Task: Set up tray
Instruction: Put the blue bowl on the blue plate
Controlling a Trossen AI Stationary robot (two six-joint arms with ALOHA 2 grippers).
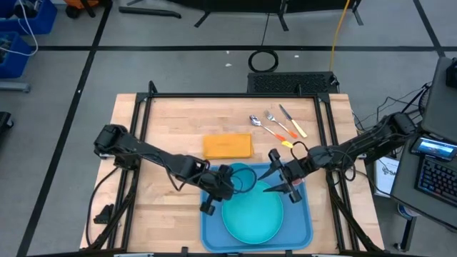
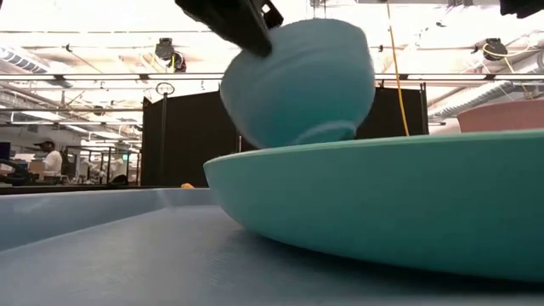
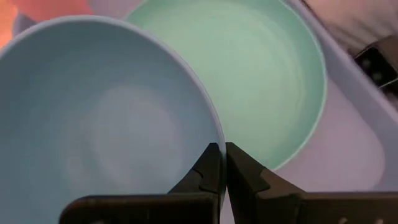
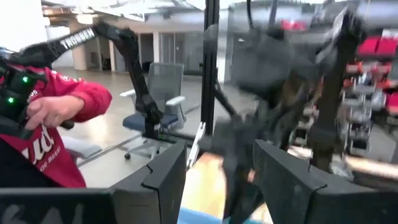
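A large blue tray [image 1: 300,228] lies at the table's near edge, and a round teal plate [image 1: 252,218] rests flat on it. My left gripper [image 1: 230,180] is shut on a pale blue bowl [image 3: 93,118] above the tray's far left part. In the low view the bowl [image 2: 297,85] is tilted over the plate's far rim [image 2: 408,204]; I cannot tell whether its foot touches the plate. My right gripper [image 1: 275,173] is raised over the tray's far right part. It is open with nothing between its fingers [image 4: 168,174]. My left gripper pinches the bowl's rim [image 3: 217,142], one finger inside the bowl and one outside. The fingers slant down from the table's left side. The bowl is tilted, with its open side turned toward the gripper.
An orange folded napkin [image 1: 228,146] lies on the wood just beyond the tray. A spoon, a fork and a knife [image 1: 277,125] lie at the far right of the table. In the right wrist view a person's red sleeve [image 4: 62,99] shows beyond the table.
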